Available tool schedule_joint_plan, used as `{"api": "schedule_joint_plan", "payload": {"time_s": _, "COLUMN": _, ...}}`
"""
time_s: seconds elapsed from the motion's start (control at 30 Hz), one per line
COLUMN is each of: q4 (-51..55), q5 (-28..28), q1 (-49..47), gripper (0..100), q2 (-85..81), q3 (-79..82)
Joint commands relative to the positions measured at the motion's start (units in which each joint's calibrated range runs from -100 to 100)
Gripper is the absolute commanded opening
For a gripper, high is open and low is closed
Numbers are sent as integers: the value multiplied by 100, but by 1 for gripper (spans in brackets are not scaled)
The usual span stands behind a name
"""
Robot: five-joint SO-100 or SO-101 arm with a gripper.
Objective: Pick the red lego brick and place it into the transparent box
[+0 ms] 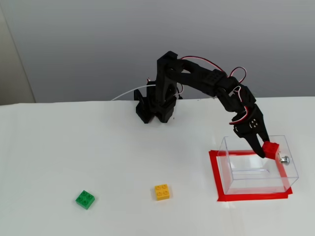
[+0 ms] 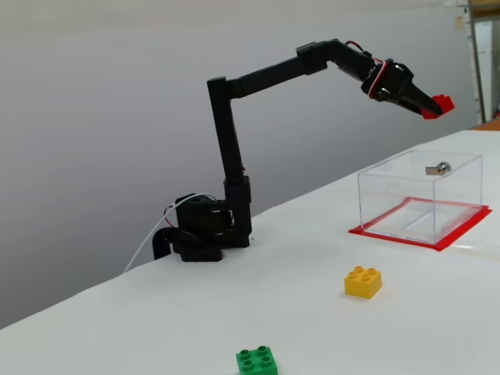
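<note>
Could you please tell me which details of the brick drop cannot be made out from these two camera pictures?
- How the hand grips the brick: fingertips are too small and dark in both fixed views.
- The box's far right corner: cut off in a fixed view.

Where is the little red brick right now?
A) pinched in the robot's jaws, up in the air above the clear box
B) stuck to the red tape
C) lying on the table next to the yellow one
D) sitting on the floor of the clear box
A: in both fixed views the red brick sits pinched at the tip of the gripper, well above the clear box.
</note>
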Motion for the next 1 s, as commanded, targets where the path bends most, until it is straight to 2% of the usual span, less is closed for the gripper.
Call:
{"api": "schedule_joint_plan", "payload": {"time_s": 0.0, "q4": 232, "q5": -5, "q1": -162, "gripper": 10, "q2": 100, "q3": -90}}
{"api": "schedule_joint_plan", "payload": {"time_s": 0.6, "q4": 319, "q5": -10, "q1": -465, "gripper": 11, "q2": 762, "q3": -81}}
{"api": "schedule_joint_plan", "payload": {"time_s": 0.83, "q4": 275, "q5": -10, "q1": -465, "gripper": 26, "q2": 762, "q3": -81}}
{"api": "schedule_joint_plan", "payload": {"time_s": 0.97, "q4": 275, "q5": -10, "q1": -465, "gripper": 28, "q2": 762, "q3": -81}}
